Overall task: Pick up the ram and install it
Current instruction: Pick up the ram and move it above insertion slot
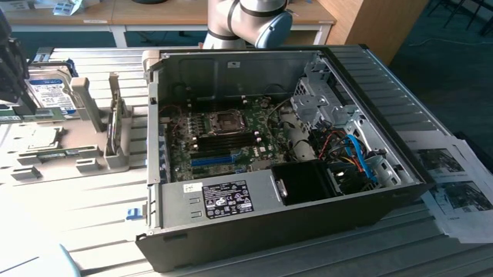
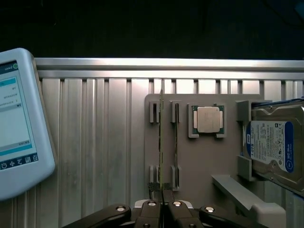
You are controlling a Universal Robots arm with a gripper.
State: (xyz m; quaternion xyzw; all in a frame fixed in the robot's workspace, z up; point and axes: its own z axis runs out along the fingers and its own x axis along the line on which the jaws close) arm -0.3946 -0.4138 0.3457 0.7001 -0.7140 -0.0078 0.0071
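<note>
Green and seen edge-on, the ram [image 2: 161, 142] shows as a thin line over the grey holder [image 2: 199, 161], its middle pinched between the nearly closed fingers of the gripper [image 2: 163, 194]. On one side, bare ribbed table [image 2: 95, 142] leaves open room up to a tablet [image 2: 19, 123] that is cut off by the frame. On the other side sit a processor [image 2: 207, 119] and a hard drive [image 2: 273, 142], also cropped. In the exterior view the holder lies at nine o'clock of the open case [image 1: 308, 219], with papers [image 1: 454, 190] at four o'clock. Whether the ram's lower edge touches its slot is hard to make out.
</note>
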